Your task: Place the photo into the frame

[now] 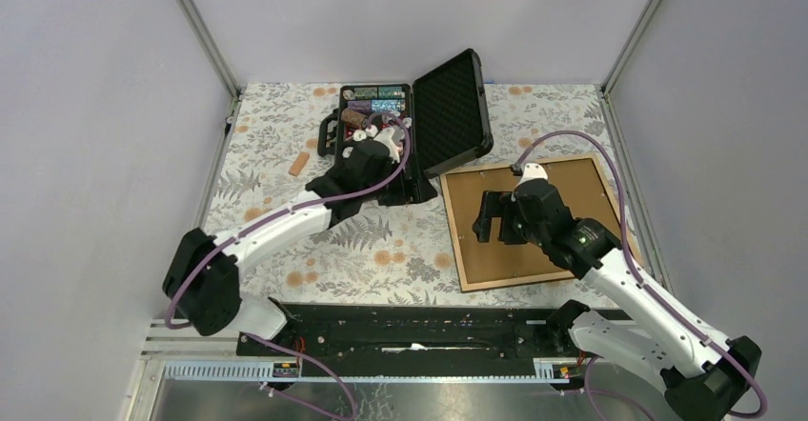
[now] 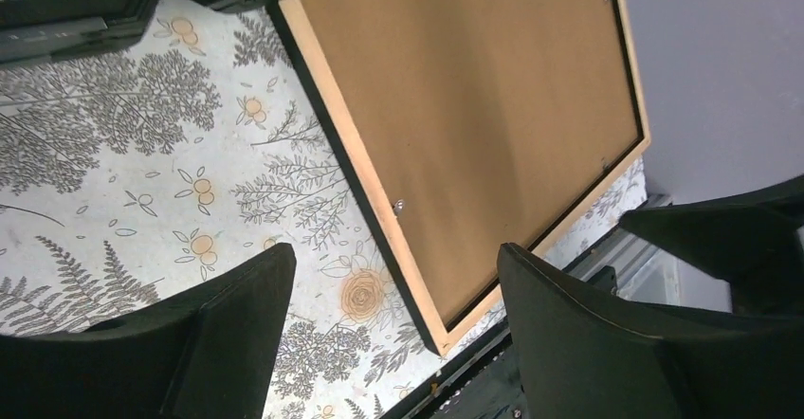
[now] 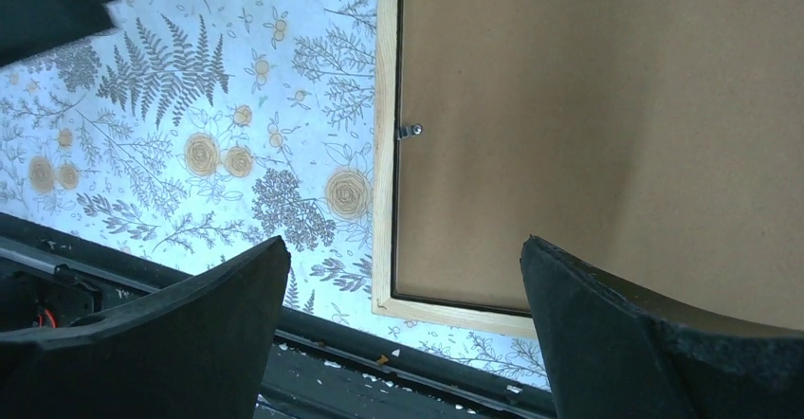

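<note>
**Top view.** The frame (image 1: pixel 458 235) lies back-up on the right half of the desk (image 1: pixel 381 250), with a light wood rim around a brown backing board (image 1: pixel 572 183). Its far left corner is near the open black case of poker chips (image 1: pixel 457 107). The right gripper (image 1: pixel 497 223) hovers over the left part of the frame, spread and holding nothing. The left gripper (image 1: pixel 373 135) hangs over the chip tray of the case; from here we cannot tell how it stands. We find the photo in none of the views.

**Left wrist view.** The two dark fingers (image 2: pixel 228 343) stand wide apart with nothing between them. Beyond them we see three sides and two corners of the frame. A small metal tab (image 2: pixel 399 205) on the rim bears on the board.

**Right wrist view.** These fingers (image 3: pixel 626 343) also stand wide apart and empty, above the near left corner of the frame. A like tab sits on the left rim here, and the board lies flush in its recess.

**Reading.** We judge the task to be at its opening step: the back is still closed and no print is in hand. The next move calls for bringing the right fingers down to a tab, turning it aside and lifting the board. The board is thin and set flush, so the pinch must be fine and kept close to an edge
</note>
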You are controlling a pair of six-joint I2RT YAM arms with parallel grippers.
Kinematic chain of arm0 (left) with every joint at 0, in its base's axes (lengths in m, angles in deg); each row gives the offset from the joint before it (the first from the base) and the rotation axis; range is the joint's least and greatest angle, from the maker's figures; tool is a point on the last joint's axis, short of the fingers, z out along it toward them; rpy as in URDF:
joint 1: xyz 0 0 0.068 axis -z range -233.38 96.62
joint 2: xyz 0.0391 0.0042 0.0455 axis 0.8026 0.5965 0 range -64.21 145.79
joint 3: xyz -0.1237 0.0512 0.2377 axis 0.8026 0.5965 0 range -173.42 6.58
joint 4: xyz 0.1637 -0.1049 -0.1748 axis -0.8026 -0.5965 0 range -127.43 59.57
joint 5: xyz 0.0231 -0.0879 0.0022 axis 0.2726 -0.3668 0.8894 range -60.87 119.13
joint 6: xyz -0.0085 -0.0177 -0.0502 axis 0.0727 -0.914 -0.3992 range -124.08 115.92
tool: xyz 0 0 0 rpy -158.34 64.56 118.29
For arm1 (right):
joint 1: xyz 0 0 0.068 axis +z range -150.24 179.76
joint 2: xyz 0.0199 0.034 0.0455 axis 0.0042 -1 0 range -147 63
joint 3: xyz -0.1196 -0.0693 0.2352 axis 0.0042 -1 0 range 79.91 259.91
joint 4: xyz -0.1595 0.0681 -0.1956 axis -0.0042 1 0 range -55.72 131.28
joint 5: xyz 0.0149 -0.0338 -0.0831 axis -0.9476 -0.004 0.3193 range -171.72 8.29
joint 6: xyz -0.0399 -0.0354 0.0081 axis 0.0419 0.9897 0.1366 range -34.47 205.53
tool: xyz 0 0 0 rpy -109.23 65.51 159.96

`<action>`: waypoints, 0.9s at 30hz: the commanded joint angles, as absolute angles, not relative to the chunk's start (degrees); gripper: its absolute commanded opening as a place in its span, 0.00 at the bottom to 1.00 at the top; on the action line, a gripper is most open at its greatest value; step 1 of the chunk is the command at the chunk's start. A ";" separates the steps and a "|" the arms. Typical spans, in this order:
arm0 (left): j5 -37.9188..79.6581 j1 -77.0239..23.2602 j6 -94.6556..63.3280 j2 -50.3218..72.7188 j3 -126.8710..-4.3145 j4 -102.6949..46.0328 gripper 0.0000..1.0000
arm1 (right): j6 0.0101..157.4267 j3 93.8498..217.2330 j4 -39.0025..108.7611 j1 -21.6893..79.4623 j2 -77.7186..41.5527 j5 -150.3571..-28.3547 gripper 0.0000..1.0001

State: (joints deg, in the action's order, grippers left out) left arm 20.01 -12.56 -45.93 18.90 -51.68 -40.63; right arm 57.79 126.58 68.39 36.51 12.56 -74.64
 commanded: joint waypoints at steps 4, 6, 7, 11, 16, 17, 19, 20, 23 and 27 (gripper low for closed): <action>20.43 -12.51 -42.66 16.72 -50.45 -42.55 0.87 | 54.80 122.56 67.60 36.94 5.48 -80.17 1.00; 20.09 -12.51 -41.92 16.54 -49.79 -42.37 0.87 | 55.76 123.19 66.77 37.71 0.13 -83.38 1.00; 20.23 -12.52 -41.08 16.37 -49.81 -42.62 0.87 | 56.26 123.93 66.91 39.11 -2.37 -83.20 1.00; 23.90 -12.92 -35.98 13.65 -51.14 -46.43 0.89 | 58.10 128.42 69.24 45.48 -8.66 -80.73 1.00; 33.62 -14.86 -34.92 0.98 -46.70 -45.57 0.98 | 58.79 131.90 71.84 50.56 -14.95 -79.92 0.98; 34.58 -15.38 -34.62 -1.35 -46.13 -45.65 0.99 | 59.07 132.57 72.72 51.77 -15.98 -78.56 0.98; 35.91 -16.07 -33.71 -4.68 -45.78 -46.69 0.99 | 60.17 134.18 74.77 53.36 -18.02 -76.51 0.96; 36.50 -16.19 -33.30 -5.99 -45.66 -47.03 0.99 | 61.52 135.14 75.79 54.11 -18.91 -76.12 0.95; 37.24 -16.29 -32.18 -10.07 -44.62 -47.04 0.99 | 64.99 139.07 79.25 57.01 -21.99 -72.76 0.96; 37.22 -16.29 -31.84 -13.26 -43.19 -46.62 0.98 | 67.92 140.51 80.09 57.54 -25.71 -71.33 0.89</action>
